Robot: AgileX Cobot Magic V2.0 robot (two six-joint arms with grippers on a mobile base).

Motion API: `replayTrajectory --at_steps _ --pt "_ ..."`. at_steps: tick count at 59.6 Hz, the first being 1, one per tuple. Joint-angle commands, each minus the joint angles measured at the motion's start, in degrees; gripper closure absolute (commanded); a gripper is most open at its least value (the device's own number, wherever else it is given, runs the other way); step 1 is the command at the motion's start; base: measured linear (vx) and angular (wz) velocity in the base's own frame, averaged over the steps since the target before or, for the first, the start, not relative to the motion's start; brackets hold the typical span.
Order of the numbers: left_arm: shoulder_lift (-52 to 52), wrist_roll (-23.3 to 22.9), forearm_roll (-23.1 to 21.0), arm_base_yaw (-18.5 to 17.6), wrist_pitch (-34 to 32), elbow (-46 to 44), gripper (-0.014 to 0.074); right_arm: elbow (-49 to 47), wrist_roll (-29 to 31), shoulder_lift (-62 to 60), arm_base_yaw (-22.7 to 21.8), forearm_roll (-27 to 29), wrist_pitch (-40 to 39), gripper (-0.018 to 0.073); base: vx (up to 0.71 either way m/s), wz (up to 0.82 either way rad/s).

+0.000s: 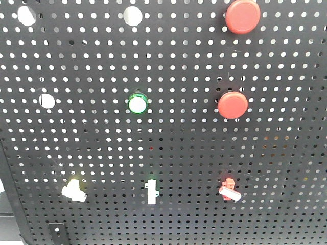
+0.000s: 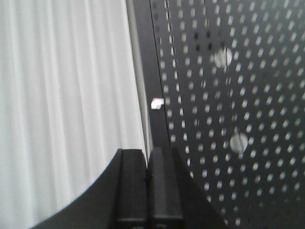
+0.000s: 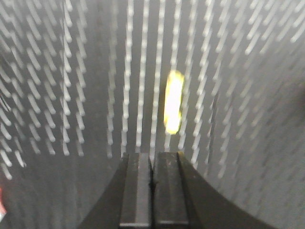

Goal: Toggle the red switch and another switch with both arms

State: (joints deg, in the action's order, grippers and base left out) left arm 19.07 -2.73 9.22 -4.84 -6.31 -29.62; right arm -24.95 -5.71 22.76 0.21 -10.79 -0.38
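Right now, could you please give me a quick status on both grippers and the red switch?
Left gripper shut, empty, at pegboard edge. Right gripper shut, empty. Red switch low on board's right, nothing covering it, no arm in front view.

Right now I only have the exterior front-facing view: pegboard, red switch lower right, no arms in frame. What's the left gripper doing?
Observer: The left gripper has its fingers pressed together and holds nothing.
Operator: What's it facing?
Observer: The pegboard's side frame, with a pale pleated backdrop filling the view beside it.
Operator: And the right one?
Observer: The right gripper is also shut and empty. It points at the pegboard, but that picture is streaked. I can make out a yellow blur ahead of it and cannot identify any switch.
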Motion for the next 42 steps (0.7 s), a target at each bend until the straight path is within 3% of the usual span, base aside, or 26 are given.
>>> replayTrajectory --at_steps 1,11,21,28,35,42 --pt "5.2 -0.2 0.1 0.1 -1.4 -1.6 0.0594 -1.8 0.2 4.6 -0.3 0.0 -3.9 0.0566 0.00 0.00" --pt "10.9 -0.2 0.1 0.1 2.8 0.3 0.0594 -1.8 0.2 9.3 -0.3 0.0 -5.1 0.0566 0.00 0.00" --pt "15.8 -0.4 0.1 -0.7 -1.6 2.2 0.0594 -1.8 0.2 10.9 -0.3 0.0 -6.8 0.0566 0.00 0.00" --pt "19.8 -0.4 0.1 -5.2 -5.4 2.3 0.0594 -1.8 0.2 11.0 -0.3 0.0 -6.7 0.0566 0.00 0.00" --pt "24.7 -0.4 0.1 -11.9 -9.6 2.3 0.0594 -1.8 0.2 11.0 -0.3 0.0 -6.7 0.0566 0.00 0.00" --pt "30.1 -0.4 0.1 -15.6 -13.8 1.0 0.0594 -1.8 0.2 11.0 -0.3 0.0 -6.7 0.0566 0.00 0.00"
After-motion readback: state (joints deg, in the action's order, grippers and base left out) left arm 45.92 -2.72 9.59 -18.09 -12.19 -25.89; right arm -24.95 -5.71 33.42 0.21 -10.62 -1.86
